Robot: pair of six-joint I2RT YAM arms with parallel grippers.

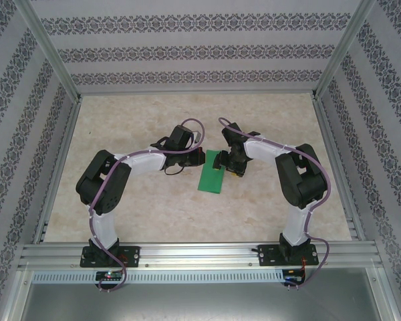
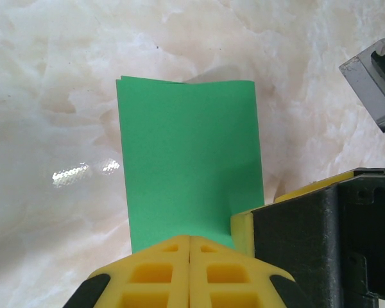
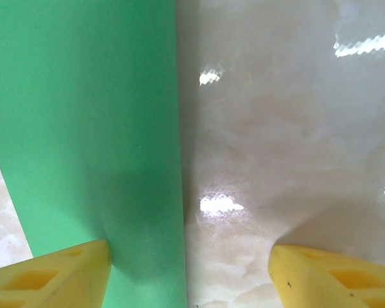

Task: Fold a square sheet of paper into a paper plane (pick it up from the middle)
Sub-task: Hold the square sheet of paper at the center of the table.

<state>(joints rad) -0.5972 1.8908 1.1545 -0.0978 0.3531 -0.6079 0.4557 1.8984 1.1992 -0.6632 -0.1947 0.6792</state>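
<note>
The square sheet of paper (image 1: 212, 175) is bright green and lies on the marble tabletop between the two arms. It is folded into a narrow rectangle, not a paper plane, and two layers gape slightly at its far end (image 2: 189, 154). My left gripper (image 2: 190, 240) is shut, its yellow tips together in the air above the table. My right gripper (image 3: 189, 273) is open and straddles the sheet's long edge (image 3: 90, 128). One of its fingers (image 3: 58, 276) rests on the paper and the other stands on bare table. In the top view this gripper (image 1: 230, 166) is at the sheet's right side.
The table (image 1: 154, 120) is beige marble, fenced by aluminium rails (image 1: 194, 251) and patterned walls. The right gripper's black body (image 2: 327, 244) stands close beside the left fingertips. A grey metal bracket (image 2: 372, 83) hangs at the upper right of the left wrist view.
</note>
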